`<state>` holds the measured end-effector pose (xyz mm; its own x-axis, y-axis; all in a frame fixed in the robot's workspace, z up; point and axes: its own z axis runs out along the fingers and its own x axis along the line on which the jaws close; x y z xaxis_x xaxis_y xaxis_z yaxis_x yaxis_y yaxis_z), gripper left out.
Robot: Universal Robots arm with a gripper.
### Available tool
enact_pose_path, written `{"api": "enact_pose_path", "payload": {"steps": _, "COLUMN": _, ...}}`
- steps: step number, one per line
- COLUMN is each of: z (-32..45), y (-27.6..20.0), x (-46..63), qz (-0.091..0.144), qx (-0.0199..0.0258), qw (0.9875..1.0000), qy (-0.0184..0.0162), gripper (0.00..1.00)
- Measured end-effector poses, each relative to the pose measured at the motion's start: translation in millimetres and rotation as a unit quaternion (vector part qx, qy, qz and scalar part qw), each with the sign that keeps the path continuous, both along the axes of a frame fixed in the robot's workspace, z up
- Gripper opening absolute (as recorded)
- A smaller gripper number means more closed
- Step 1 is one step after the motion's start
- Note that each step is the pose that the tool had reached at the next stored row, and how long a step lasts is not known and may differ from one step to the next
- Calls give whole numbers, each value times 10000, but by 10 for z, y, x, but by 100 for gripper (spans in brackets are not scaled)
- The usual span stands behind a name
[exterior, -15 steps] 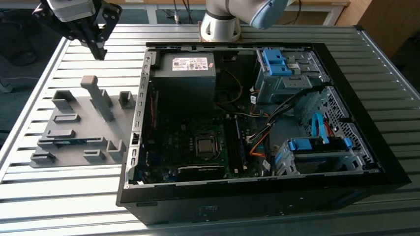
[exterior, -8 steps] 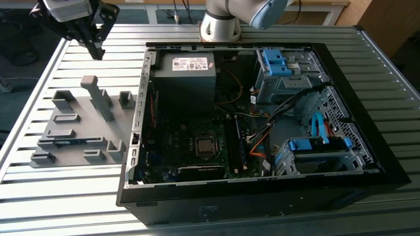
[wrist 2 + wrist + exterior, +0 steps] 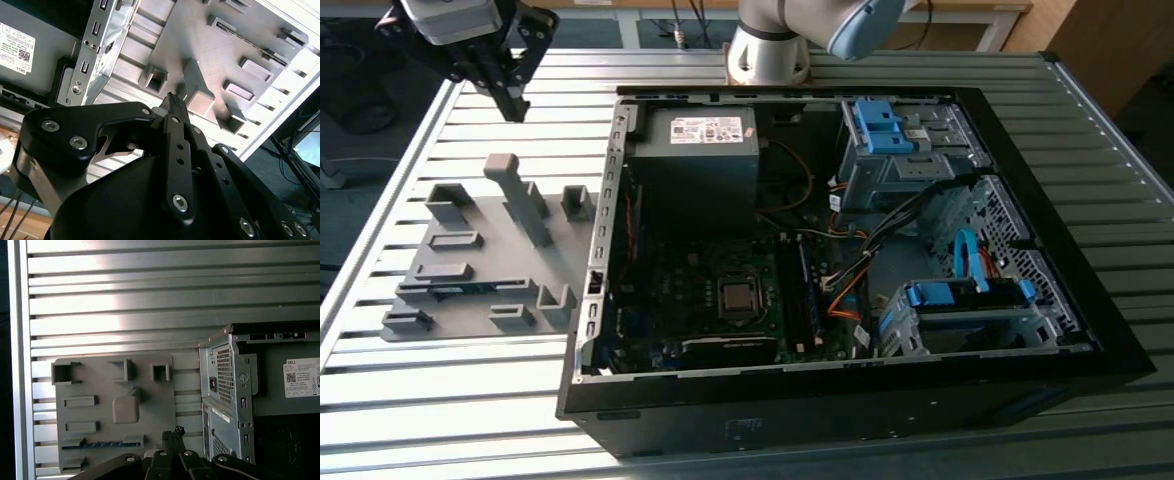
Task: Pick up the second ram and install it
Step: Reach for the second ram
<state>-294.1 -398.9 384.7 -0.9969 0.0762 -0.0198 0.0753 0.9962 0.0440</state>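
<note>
The jaws are pressed together with nothing between them. In the exterior view they hang high over the far left part of the slatted surface point(image 3: 454, 400), past the far end of the grey holder tray point(image 3: 487, 228) and well clear of it.

The second ram point(image 3: 460, 290) sits on its edge in a slot near the tray's near end. In the first wrist view I see it as a thin blue strip point(image 3: 102, 444) sunk in its slot. Its long axis runs parallel to the slats, one end pointing at the open computer case point(image 3: 854, 400) and the other at the surface's outer edge. Little of it stands above the slot.

The tray's tall post point(image 3: 520, 195) rises between the jaws and the ram, and low blocks point(image 3: 558, 298) stand between the ram's case-side end and the case wall. That wall is just beside the tray on the exterior view's right. Above the ram I see open room. Beyond the tray's far end the slats are bare.

Inside the case, orange and black cables point(image 3: 847, 290) cross beside the drive bays.
</note>
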Motion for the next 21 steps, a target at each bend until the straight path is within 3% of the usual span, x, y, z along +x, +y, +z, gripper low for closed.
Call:
{"api": "enact_pose_path", "payload": {"steps": 18, "z": -4, "y": 0, "x": -80, "qz": 0, "qx": 0, "qw": 10000, "qy": 0, "gripper": 11}}
{"api": "enact_pose_path", "payload": {"steps": 21, "z": -8, "y": -22, "x": -112, "qz": 1, "qx": 0, "qw": 10000, "qy": 0, "gripper": 11}}
